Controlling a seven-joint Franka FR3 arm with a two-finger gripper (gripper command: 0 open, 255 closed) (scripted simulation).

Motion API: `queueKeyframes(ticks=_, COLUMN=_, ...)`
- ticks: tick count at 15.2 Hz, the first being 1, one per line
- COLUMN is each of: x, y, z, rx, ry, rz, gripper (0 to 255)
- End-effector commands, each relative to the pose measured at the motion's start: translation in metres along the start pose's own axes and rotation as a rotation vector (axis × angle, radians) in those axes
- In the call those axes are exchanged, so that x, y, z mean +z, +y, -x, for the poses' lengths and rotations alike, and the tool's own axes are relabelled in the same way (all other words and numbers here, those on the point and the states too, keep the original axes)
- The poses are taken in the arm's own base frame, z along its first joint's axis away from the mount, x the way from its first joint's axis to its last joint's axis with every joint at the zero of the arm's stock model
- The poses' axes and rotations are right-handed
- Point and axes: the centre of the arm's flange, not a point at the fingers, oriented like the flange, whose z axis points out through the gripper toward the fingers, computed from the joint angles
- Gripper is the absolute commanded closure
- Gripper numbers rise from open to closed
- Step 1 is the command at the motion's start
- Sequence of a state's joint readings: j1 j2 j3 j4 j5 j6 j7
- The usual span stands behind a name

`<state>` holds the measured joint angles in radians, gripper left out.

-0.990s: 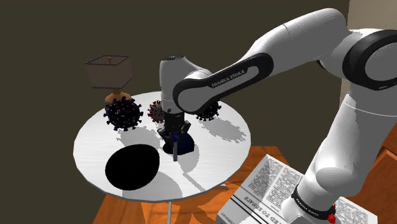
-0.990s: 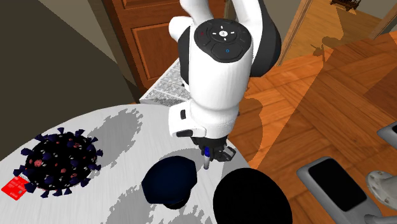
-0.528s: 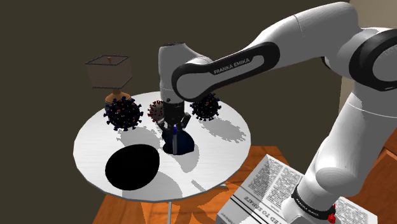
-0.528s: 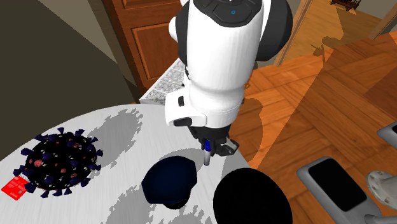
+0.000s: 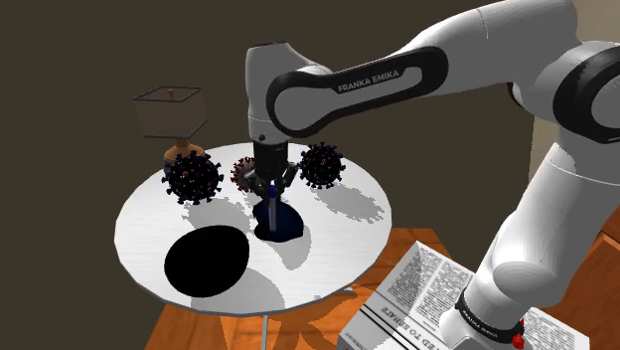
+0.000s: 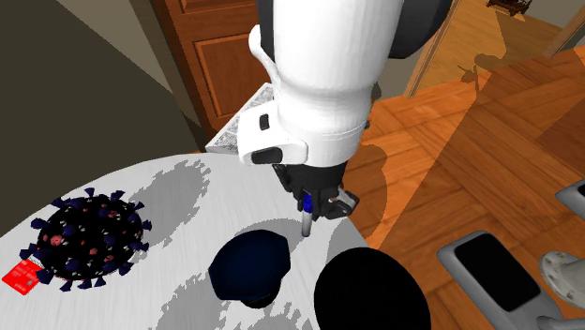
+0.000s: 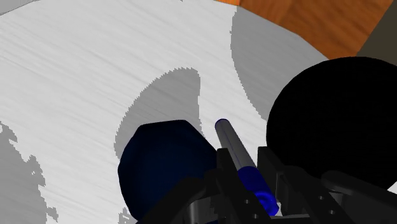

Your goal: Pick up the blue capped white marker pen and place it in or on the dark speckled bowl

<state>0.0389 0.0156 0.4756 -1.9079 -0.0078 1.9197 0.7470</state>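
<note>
My gripper (image 5: 271,185) is shut on the marker pen (image 5: 272,202), which hangs tip-down above the round white table (image 5: 343,214). In the second exterior view the gripper (image 6: 315,202) clasps the pen (image 6: 307,223) at its blue cap, and the grey-white barrel points down. Along the hand, the gripper (image 7: 247,167) shows the pen (image 7: 229,141) pinched between both fingers. The dark bowl (image 5: 205,262) reads as a plain black round shape near the table's front edge. It lies toward the shoulder view's lower left of the pen. The bowl (image 6: 370,291) (image 7: 331,118) sits close beside the pen tip, not under it.
A dark blue rounded object (image 5: 278,225) (image 6: 250,268) (image 7: 164,164) rests on the table right below the gripper. Three spiky virus-like balls (image 5: 191,177) (image 5: 323,165) and a small lamp (image 5: 171,119) stand at the back. A newspaper (image 5: 417,288) lies on the stand.
The gripper has risen straight up with the pen clasped in it, lifting the tip clear of the table. The bowl and the blue object have not moved.
</note>
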Motion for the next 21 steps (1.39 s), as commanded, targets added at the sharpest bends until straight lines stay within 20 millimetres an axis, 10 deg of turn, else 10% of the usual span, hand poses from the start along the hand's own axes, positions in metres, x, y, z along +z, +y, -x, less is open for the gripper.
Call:
queueKeyframes(ticks=1, x=-0.012, y=0.0, z=0.0, rx=0.0, ry=0.0, rz=0.0, gripper=255)
queueKeyframes(ticks=9, x=-0.051, y=0.0, z=0.0, rx=0.0, ry=0.0, rz=0.0, gripper=255)
queueKeyframes(ticks=21, x=-0.089, y=-0.152, z=-0.024, rx=0.0, ry=0.0, rz=0.0, gripper=255)
